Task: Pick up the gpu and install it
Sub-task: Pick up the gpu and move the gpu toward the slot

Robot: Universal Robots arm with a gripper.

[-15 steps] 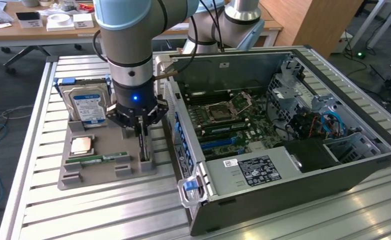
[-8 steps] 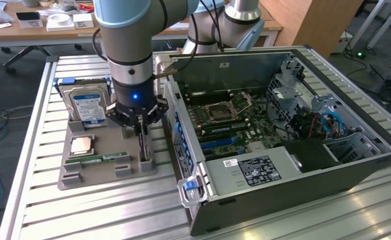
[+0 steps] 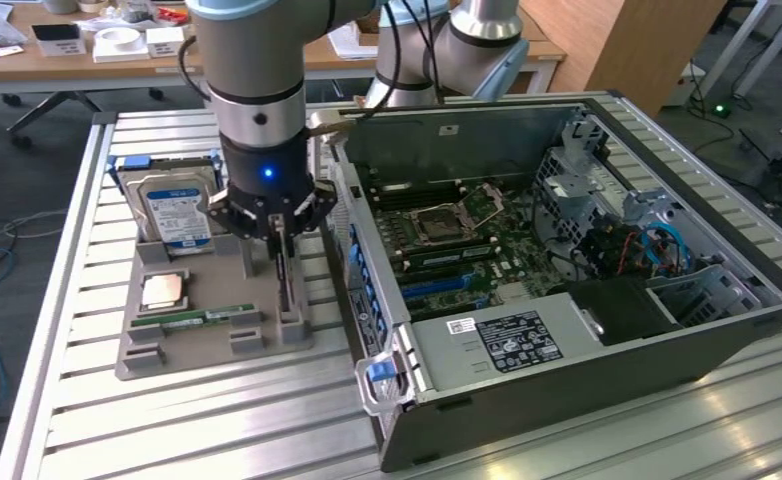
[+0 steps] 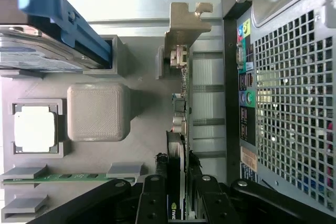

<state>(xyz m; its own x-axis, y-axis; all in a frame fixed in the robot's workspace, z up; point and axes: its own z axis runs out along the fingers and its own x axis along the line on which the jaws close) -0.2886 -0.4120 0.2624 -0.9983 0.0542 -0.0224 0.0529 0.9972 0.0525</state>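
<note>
The gpu (image 3: 284, 285) stands on edge in a slot of the grey holder (image 3: 218, 345), close to the open computer case (image 3: 498, 345). In the wrist view I look down along the gpu (image 4: 181, 103), with its metal bracket at the far end. My gripper (image 3: 276, 238) hangs straight above the card. Its black fingers (image 4: 155, 198) sit on either side of the card's near end, and the gripper (image 4: 180, 182) is shut on it. The card's lower edge still rests in the holder (image 4: 142, 124).
The holder also carries a silver hard drive (image 3: 178, 215), a processor chip (image 3: 164, 290) and a green memory stick (image 3: 211, 316). The case's perforated rear panel (image 4: 294, 103) stands right beside the card. The motherboard (image 3: 458, 240) lies exposed inside. A second arm base stands behind the case.
</note>
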